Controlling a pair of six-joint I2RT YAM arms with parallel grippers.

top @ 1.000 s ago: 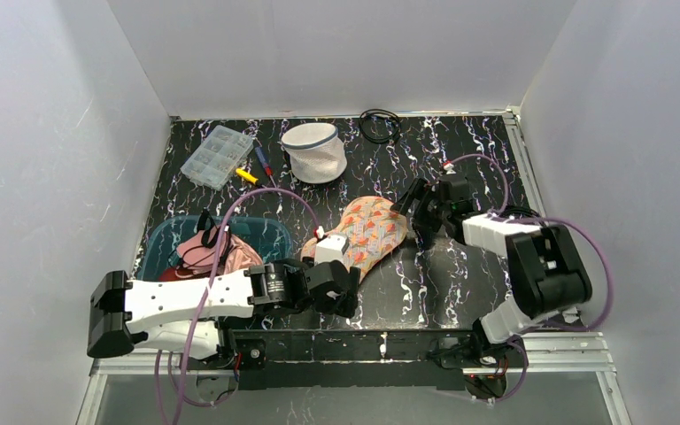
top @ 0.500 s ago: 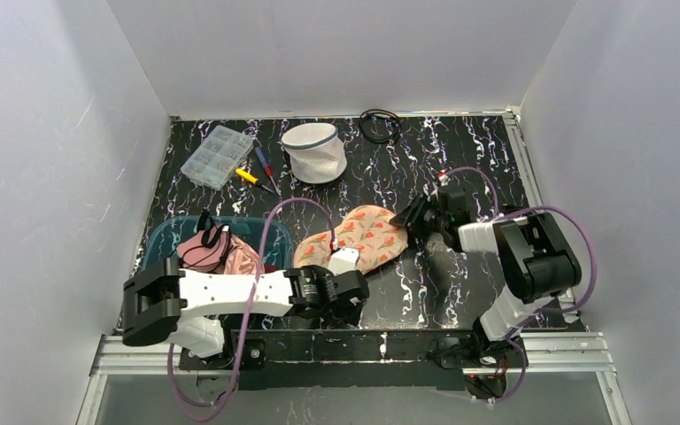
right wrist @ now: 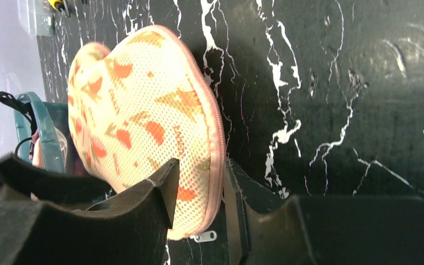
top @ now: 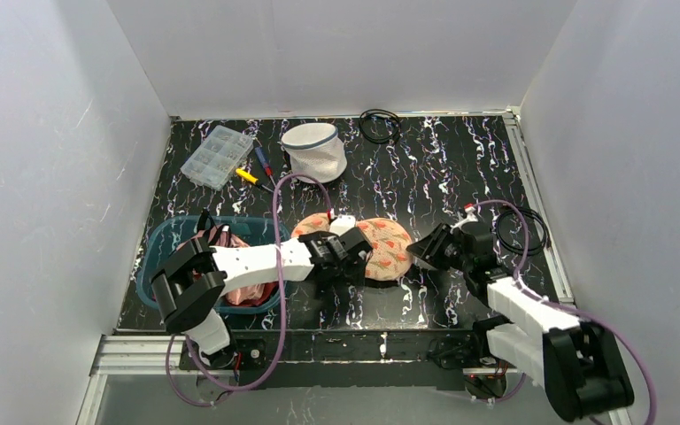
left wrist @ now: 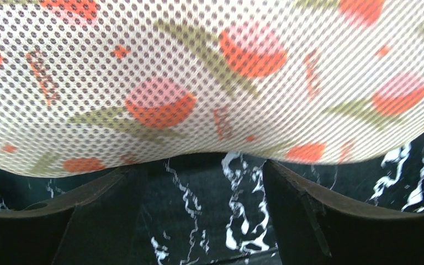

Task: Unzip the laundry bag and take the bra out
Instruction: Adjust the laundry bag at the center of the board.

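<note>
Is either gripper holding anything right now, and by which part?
The right gripper holds nothing, its jaws opening around the patterned mesh bag at its pink zippered rim, near the zipper pull. The left gripper is open, holding nothing.

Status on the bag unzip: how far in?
Done: nothing visible; the floral mesh bag has its pink zipper apparently closed. In hand: the right gripper has its jaws opening around the zipper edge; the left gripper faces it, jaws open. Left: unzip, remove the bra.
</note>
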